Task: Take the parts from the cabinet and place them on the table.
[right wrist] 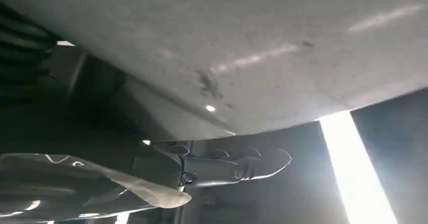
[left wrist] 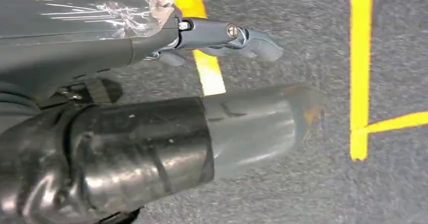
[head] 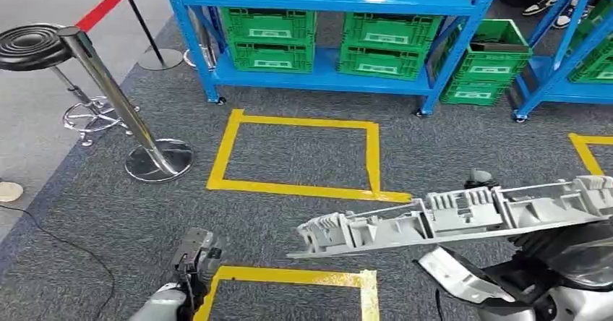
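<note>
The right robot hand [head: 535, 245] is gripping a long grey moulded plastic part [head: 448, 216], carrying it roughly level above the grey carpet [head: 303, 162]. The left robot hand [head: 189, 259] is hanging low with nothing in it, fingers slightly parted. Judging from this, the carry is underway; keeping the part level and close to the body should steady its long free end. The blue shelving [head: 325, 75] with green crates [head: 269, 37] is standing ahead, a chrome stanchion [head: 116, 97] and stool [head: 32, 46] to the left; no desk is showing.

Lighting: my head view bright, even, sharp.
Left wrist: near thumb [left wrist: 252, 128] blurred. Right wrist: dim, one blown-out light streak.
</note>
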`<action>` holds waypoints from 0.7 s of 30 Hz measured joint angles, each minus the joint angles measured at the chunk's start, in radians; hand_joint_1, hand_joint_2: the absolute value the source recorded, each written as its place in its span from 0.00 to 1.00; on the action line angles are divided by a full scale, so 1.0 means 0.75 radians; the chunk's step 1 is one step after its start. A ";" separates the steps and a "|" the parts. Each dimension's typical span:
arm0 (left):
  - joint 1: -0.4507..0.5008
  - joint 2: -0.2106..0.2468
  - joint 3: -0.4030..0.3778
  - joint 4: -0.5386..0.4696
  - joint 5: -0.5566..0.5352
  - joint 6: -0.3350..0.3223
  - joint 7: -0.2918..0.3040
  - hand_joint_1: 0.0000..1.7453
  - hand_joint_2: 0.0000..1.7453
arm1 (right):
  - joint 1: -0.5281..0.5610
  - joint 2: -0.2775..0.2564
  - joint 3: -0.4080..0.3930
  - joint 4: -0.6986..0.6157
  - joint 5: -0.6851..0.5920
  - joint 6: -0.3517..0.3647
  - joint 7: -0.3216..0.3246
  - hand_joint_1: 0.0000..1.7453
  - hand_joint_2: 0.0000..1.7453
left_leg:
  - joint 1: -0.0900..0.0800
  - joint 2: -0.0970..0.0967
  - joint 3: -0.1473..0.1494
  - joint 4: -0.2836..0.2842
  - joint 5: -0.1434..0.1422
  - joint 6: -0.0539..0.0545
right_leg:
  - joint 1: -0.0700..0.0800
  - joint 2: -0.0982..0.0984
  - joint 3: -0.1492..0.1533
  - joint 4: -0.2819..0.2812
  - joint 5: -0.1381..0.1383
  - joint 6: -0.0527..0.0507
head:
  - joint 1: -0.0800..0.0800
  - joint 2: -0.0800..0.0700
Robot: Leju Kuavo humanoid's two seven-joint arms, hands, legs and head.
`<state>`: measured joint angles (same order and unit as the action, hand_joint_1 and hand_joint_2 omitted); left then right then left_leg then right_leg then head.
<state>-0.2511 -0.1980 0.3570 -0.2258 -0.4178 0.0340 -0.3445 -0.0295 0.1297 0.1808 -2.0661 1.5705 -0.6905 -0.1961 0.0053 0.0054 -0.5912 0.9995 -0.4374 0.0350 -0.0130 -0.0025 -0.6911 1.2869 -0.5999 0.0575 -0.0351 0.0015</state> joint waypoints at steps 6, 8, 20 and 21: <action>0.002 0.003 0.001 0.000 0.027 0.028 0.035 0.00 0.00 | -0.004 -0.001 -0.021 -0.010 0.000 0.000 -0.002 0.00 0.00 | -0.009 -0.002 -0.035 0.025 0.025 -0.036 | 0.002 0.005 0.209 -0.362 0.117 -0.030 | -0.003 0.000; 0.004 0.004 0.001 0.000 0.020 0.057 0.093 0.00 0.00 | -0.005 -0.001 -0.024 -0.011 0.000 0.000 0.010 0.00 0.00 | -0.007 -0.002 -0.037 0.024 0.033 -0.051 | 0.001 0.005 0.202 -0.365 0.129 -0.050 | -0.003 0.000; 0.003 0.011 0.000 0.001 0.001 0.099 0.190 0.00 0.00 | -0.005 -0.001 -0.028 -0.011 0.001 0.000 0.021 0.00 0.00 | -0.017 -0.004 0.050 0.019 -0.049 -0.019 | 0.018 0.001 0.144 -0.358 0.178 -0.067 | -0.008 0.000; 0.003 0.010 0.000 0.001 0.001 0.102 0.192 0.00 0.00 | -0.004 -0.001 -0.028 -0.011 0.001 0.000 0.022 0.00 0.00 | -0.015 -0.003 0.047 0.009 -0.051 -0.032 | 0.021 0.000 0.133 -0.351 0.176 -0.070 | -0.008 0.000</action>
<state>-0.2492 -0.1907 0.3567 -0.2255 -0.4173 0.1106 -0.2003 -0.0328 0.1293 0.1595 -2.0741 1.5709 -0.6905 -0.1797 -0.0060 0.0029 -0.5562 1.0061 -0.4754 0.0107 0.0024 -0.0023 -0.5912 1.0234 -0.4681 0.0051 -0.0408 0.0015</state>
